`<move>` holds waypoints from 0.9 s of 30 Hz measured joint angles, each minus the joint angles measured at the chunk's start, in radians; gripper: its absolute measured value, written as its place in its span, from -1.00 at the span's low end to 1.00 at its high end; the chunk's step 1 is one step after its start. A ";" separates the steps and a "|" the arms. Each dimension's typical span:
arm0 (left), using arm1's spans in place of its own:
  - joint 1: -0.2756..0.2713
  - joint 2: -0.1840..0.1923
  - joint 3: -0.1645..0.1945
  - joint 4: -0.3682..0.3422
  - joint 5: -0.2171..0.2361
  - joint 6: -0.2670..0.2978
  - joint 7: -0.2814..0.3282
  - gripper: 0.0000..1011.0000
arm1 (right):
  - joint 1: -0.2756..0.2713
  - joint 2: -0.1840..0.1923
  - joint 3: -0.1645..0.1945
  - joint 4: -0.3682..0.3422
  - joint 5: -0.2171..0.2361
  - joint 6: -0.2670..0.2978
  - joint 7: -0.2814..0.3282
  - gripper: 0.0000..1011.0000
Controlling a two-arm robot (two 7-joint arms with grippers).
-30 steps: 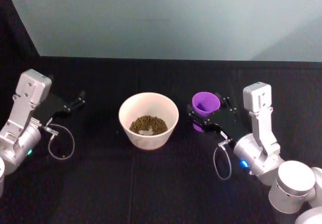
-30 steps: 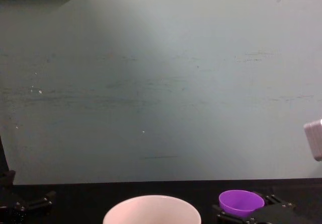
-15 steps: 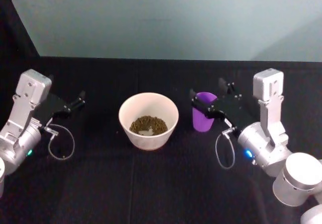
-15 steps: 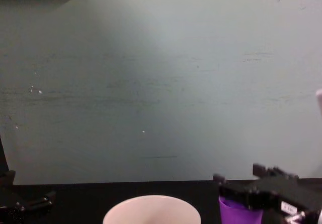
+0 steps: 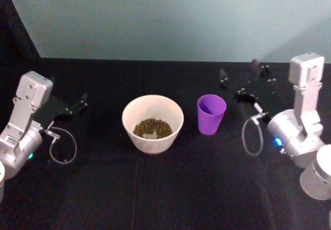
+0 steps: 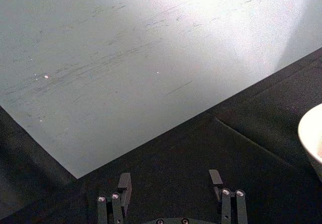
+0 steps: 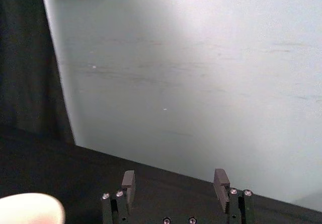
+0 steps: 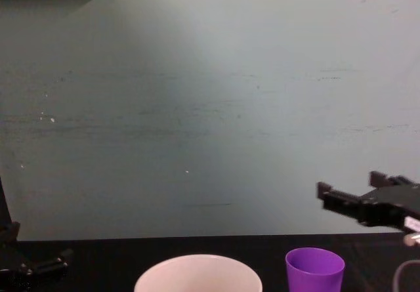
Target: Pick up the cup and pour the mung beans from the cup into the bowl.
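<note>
The purple cup point(image 5: 211, 113) stands upright on the black table, just right of the bowl point(image 5: 130, 117), and its inside looks bare. In the chest view the cup point(image 8: 314, 270) sits low, beside the bowl's rim point(image 8: 197, 273). The mung beans point(image 5: 152, 128) lie in a heap at the bottom of the bowl. My right gripper point(image 5: 238, 71) hangs open above and to the right of the cup, clear of it; the chest view shows it point(image 8: 349, 186) above the cup. Nothing lies between its fingers point(image 7: 174, 179). My left gripper point(image 5: 80, 102) is parked open left of the bowl, its fingers point(image 6: 170, 180) holding nothing.
A pale green wall point(image 5: 176, 18) rises behind the table's far edge. A dark curtain point(image 7: 25, 68) hangs at one side. The bowl's edge point(image 6: 313, 133) shows near the left gripper. Loose cable loops point(image 5: 252, 137) hang from both wrists.
The right gripper has let go of the cup, risen and drawn back to the right. The cup now stands free and upright. The left arm has not moved.
</note>
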 joint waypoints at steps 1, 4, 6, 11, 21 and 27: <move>0.000 0.000 0.000 0.000 0.000 0.000 0.000 0.98 | 0.002 0.008 0.011 0.000 -0.001 0.000 -0.001 0.98; 0.000 0.000 0.000 0.000 0.000 0.000 0.000 0.98 | 0.009 0.026 0.028 0.009 -0.002 -0.004 0.001 0.98; 0.000 0.000 0.000 0.000 0.000 0.000 0.000 0.98 | 0.015 0.036 0.036 0.024 -0.007 -0.007 0.005 0.98; 0.000 0.000 0.000 0.000 0.000 0.000 0.000 0.98 | 0.022 0.044 0.042 0.065 -0.028 -0.023 0.004 0.98; 0.000 0.000 0.000 0.000 0.000 0.000 0.000 0.98 | 0.012 0.030 0.046 0.142 -0.082 -0.055 -0.029 0.98; 0.000 0.000 0.000 0.000 0.000 0.000 0.000 0.98 | 0.008 0.025 0.046 0.144 -0.099 -0.055 -0.038 0.98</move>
